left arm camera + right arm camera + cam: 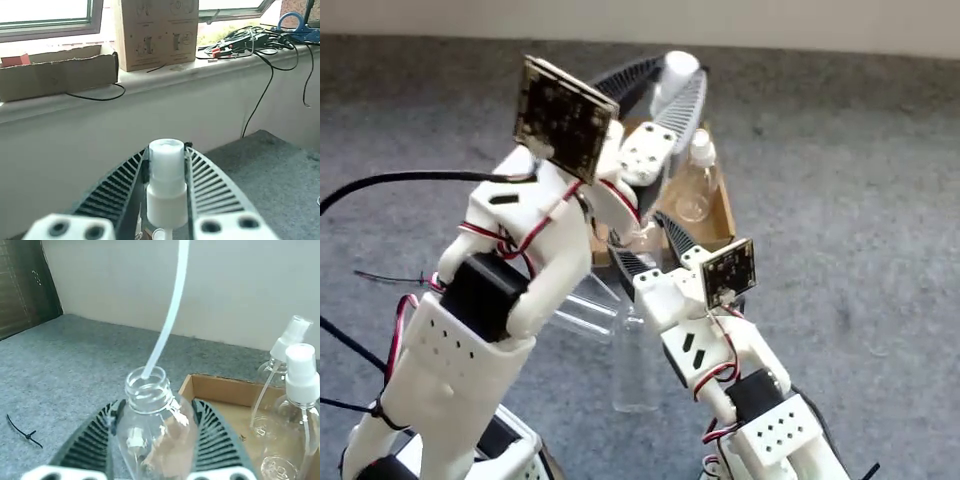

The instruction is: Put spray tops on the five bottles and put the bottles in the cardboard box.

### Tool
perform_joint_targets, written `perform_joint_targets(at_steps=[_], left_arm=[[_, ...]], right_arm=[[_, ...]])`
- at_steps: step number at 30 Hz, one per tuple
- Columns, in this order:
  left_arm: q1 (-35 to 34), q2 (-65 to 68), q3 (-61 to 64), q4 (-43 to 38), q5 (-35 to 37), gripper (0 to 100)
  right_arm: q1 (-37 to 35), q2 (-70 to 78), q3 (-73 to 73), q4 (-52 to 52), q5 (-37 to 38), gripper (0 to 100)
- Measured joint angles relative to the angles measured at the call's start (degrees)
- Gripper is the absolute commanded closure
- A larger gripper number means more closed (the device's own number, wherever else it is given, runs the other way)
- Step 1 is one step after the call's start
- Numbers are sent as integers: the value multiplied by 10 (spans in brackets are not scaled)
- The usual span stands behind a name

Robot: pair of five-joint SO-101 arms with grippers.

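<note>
The table (860, 150) is covered in grey, rough, matt carpet-like cloth. The cardboard box (220, 390) is brown, matt card with raw cut edges. The bottle (150, 445) in the right gripper (159, 407) is clear, glossy plastic with a moulded threaded neck. A second bottle (295, 440), standing in the box, is the same shiny clear plastic. The spray top (166, 180) in the left gripper (166, 150) is smooth, white, satin plastic; its dip tube (170, 310) is whitish and translucent. Both grippers have black, ribbed, matt fingers (115, 185). The arm shells (450, 360) are white matt plastic, with thin red wires (535, 230) in smooth sheathing.
</note>
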Motion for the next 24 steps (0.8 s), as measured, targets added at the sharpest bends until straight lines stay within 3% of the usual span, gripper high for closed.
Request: perform_joint_targets(at_steps=[10, 24], left_arm=[[12, -2, 33, 0, 0, 995], [-33, -198, 281, -2, 0, 995]], right_arm=[[0, 0, 0, 0, 0, 995], [0, 0, 0, 0, -1, 995]])
